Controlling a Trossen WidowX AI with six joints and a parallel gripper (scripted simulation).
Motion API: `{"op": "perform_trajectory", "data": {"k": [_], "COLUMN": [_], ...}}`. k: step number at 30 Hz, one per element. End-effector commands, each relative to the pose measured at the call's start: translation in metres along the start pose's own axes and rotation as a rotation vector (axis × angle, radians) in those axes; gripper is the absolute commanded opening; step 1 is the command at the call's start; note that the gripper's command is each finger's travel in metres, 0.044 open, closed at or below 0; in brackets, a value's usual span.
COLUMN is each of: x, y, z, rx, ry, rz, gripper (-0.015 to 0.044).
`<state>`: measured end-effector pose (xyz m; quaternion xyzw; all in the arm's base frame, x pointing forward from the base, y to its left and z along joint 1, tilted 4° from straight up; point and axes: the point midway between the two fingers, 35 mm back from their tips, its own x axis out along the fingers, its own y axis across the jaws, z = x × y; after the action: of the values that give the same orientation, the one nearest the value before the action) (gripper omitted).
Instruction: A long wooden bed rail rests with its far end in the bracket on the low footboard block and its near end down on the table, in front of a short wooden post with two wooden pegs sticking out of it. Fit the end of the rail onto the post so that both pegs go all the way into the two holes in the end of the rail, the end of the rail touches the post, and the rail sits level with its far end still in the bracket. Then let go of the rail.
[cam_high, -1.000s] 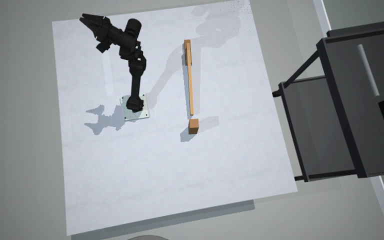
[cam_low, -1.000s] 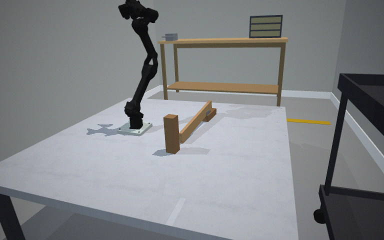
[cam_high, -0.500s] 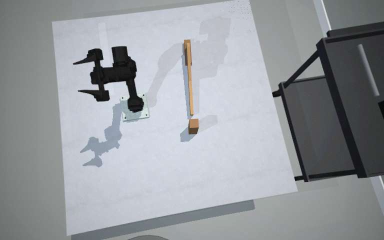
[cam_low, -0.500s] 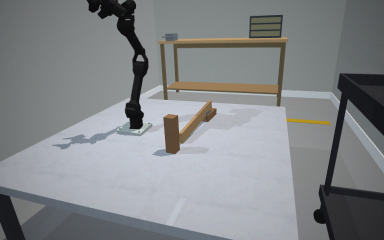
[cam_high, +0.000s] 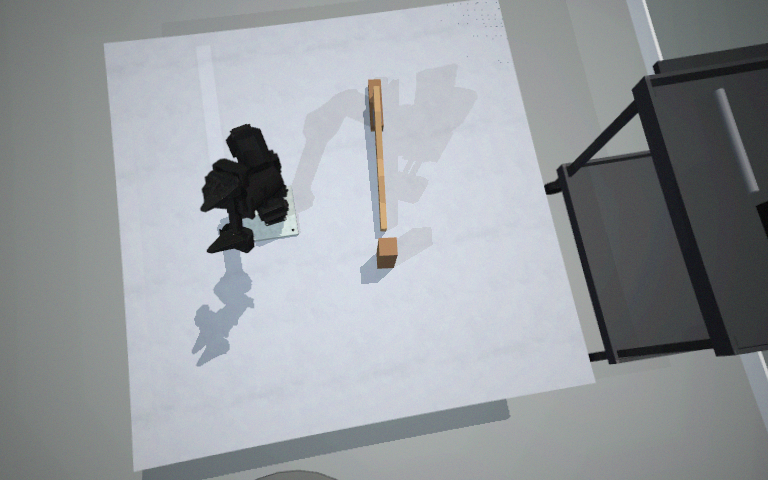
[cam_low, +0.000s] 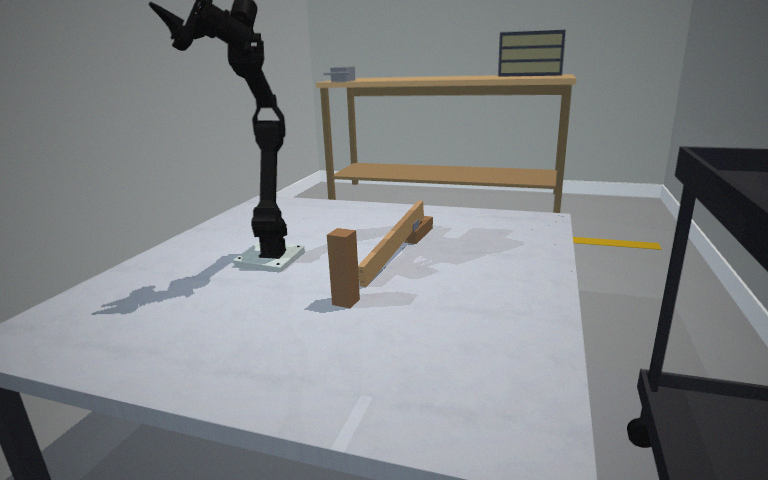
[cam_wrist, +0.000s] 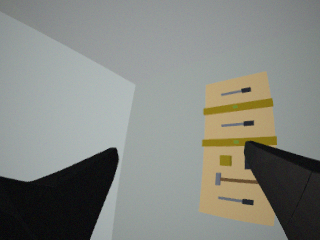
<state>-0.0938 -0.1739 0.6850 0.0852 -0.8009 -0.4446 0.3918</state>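
My gripper (cam_low: 169, 22) is wide apart, empty, high; I should drop to the rail (cam_low: 390, 243) near the post (cam_low: 343, 266), straddling squarely.

— The rail (cam_low: 390, 242) and post (cam_low: 343, 267)? 
— Both looked like smooth, matt, pale wood. 
— The table (cam_low: 283, 362)? 
— Matt off-white, faintly mottled. The arm (cam_low: 266, 164) was matt black, its base plate (cam_low: 270, 259) pale metal.
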Motion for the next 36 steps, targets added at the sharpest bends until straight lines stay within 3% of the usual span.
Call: {"op": "perform_trajectory", "data": {"k": [1, 5, 15, 21, 28, 36], "x": [-0.006, -0.026, -0.086, -0.160, -0.269, -0.403], "y": [-0.050, -0.091, -0.147, -0.191, -0.234, -0.268], "z": [-0.050, -0.098, -0.173, -0.223, -0.257, -0.252], "rx": [-0.253, -0.508, -0.819, -1.106, -1.420, -1.678], "ry": [0.168, 0.370, 0.735, 1.087, 1.526, 2.007], "rz": [-0.105, -0.162, -0.138, -0.032, 0.250, 0.834], "gripper": [0.0440, 0.0440, 0.0440, 0.0440, 0.0440, 0.0440]}}
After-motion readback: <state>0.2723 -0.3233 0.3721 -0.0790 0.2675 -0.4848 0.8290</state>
